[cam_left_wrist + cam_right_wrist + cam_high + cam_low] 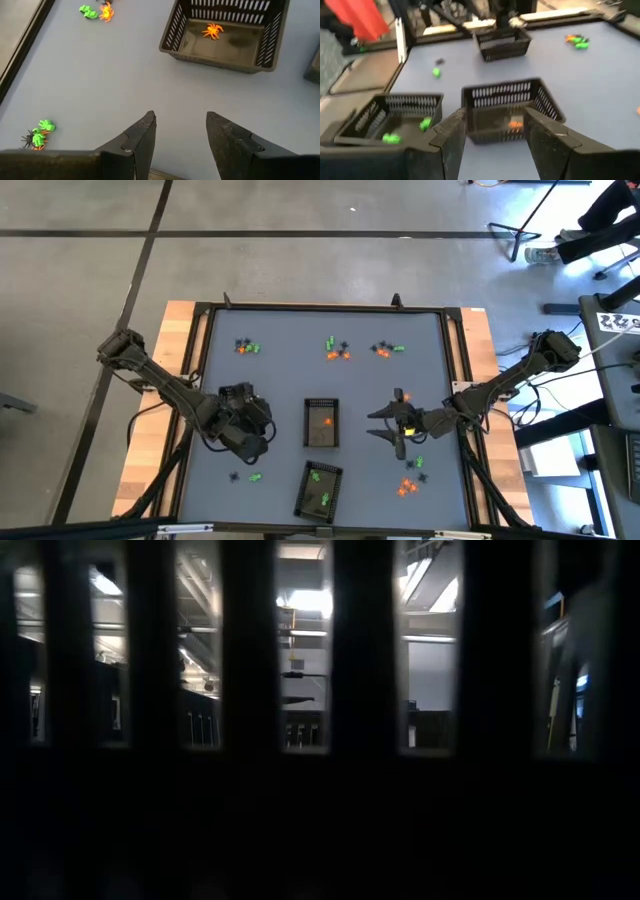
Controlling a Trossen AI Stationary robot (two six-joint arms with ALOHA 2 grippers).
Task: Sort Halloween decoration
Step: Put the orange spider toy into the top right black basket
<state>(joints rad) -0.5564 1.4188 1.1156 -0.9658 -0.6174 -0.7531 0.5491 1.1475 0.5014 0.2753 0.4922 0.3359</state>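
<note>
Grey concrete floor with dark seams surrounds a grey-blue table (290,370) in a black frame on wooden side rails. No brand, label or writing reads clearly; a white sheet with black marks at the far right edge is too small to make out.

Left arm reaches in from the table's left side; left gripper (262,430) hovers over bare tabletop just left of the centre tray, fingers (142,137) apart, nothing between them.
Right arm comes from the right side; right gripper (385,425) sits right of the centre tray, fingers (452,132) spread and empty.

Trays: three counted. High view shows three: centre tray (321,423), slightly skewed front tray (319,488), and a left tray partly hidden under the left arm. Right wrist view shows the left tray (502,42) farther off; its contents cannot be made out.

Halloween decoration: one orange spider (213,31) in the centre tray; green pieces (320,499) in the front tray, at least two. Loose clusters on the table: three along the far edge (337,348), one at front left (247,477), one at front right (410,478). Single pieces too small to count.

Low view mostly blocked by dark vertical bars.
</note>
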